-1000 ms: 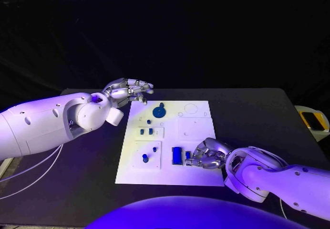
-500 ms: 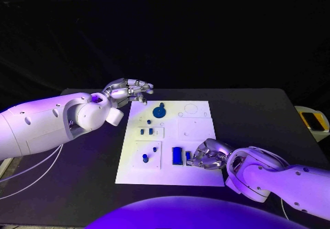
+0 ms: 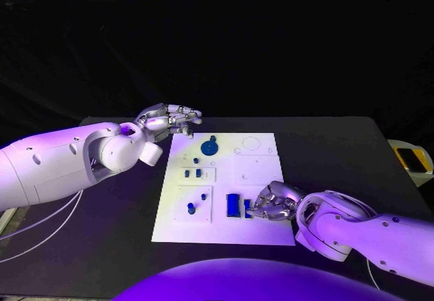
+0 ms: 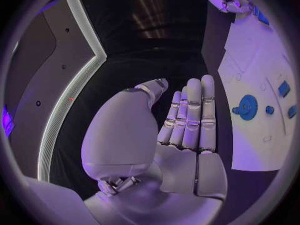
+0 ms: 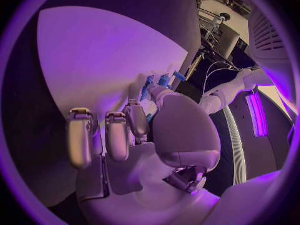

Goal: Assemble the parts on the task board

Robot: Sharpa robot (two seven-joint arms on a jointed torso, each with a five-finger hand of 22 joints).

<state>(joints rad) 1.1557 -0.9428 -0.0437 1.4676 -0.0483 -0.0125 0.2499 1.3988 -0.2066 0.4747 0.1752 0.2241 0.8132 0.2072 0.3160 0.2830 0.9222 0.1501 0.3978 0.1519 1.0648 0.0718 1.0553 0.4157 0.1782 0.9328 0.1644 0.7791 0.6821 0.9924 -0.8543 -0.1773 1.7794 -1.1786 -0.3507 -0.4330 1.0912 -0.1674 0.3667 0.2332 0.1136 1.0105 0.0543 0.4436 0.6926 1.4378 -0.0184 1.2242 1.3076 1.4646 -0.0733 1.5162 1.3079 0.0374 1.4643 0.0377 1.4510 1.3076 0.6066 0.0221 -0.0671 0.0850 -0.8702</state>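
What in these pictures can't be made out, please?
- Head view: whether the right hand holds the small blue part at its fingertips; its own fingers cover the contact.
- Right wrist view: the blue parts past the fingers are too small to tell apart.
- Left wrist view: the task board is cut by the circle's rim.

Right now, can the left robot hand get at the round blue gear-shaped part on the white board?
Probably yes: the left robot hand hovers empty beside the round blue gear-shaped part, with nothing between them.

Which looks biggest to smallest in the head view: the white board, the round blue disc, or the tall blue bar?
1. Task board, by far the largest.
2. Round blue disc and tall blue bar: similar in apparent size, too close to rank.
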